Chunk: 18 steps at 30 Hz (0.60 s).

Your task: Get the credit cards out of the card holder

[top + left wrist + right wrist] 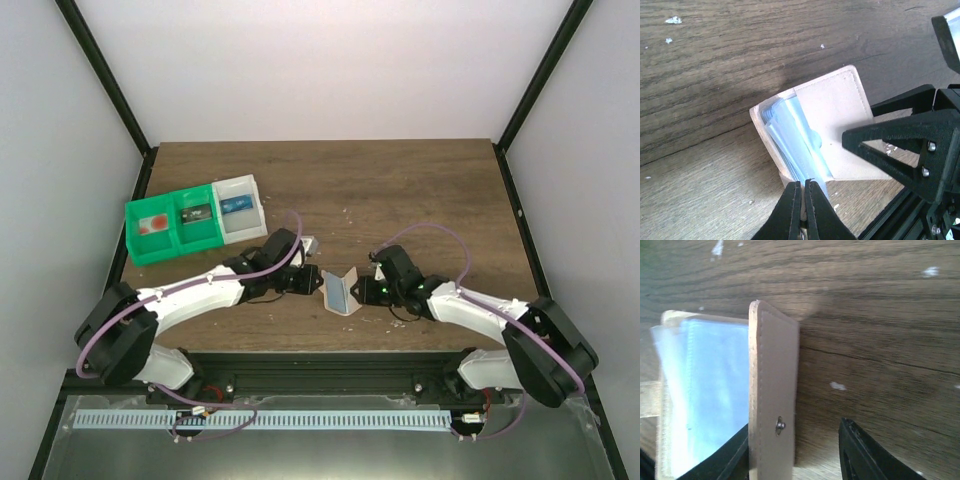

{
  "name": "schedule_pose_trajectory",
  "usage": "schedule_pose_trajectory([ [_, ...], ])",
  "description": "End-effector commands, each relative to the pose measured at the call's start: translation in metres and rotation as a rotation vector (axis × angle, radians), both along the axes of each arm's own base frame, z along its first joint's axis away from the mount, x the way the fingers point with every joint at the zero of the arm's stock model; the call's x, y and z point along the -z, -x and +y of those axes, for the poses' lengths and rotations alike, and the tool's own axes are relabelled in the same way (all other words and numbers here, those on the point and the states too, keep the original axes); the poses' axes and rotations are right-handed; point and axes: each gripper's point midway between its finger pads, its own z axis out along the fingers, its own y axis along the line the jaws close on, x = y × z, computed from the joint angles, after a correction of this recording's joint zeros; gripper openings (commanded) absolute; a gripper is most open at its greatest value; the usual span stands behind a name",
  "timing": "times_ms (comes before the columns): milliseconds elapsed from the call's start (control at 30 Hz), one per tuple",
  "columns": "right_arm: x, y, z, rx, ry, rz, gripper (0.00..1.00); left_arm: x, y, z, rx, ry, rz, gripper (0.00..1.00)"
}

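The card holder (342, 290) stands open in a V near the table's front edge, a tan sleeve with bluish layers (795, 135) inside. I cannot tell the credit cards from the clear blue sleeves there. My left gripper (804, 187) is shut on the holder's edge. In the right wrist view one tan flap (771, 370) with a small metal stud stands upright between the fingers of my right gripper (795, 440). That gripper is open: its left finger (727, 455) is close to the flap and its right finger (865, 455) stands well clear of it.
Two joined green bins (172, 228) and a white bin (240, 210) sit at the back left, each with a small flat item inside. Both arms meet over the front middle of the wooden table (420, 190). White specks dot the wood.
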Motion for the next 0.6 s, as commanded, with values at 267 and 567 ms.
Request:
schedule_pose_trajectory([
  [267, -0.030, -0.012, -0.015, 0.069, 0.093, -0.046, 0.38, -0.010, 0.002, -0.001, -0.001, 0.035, -0.016, 0.00],
  [567, -0.102, -0.002, 0.024, -0.043, -0.250, -0.166, 0.38, -0.017, 0.003, -0.007, 0.013, 0.067, -0.013, 0.00],
])
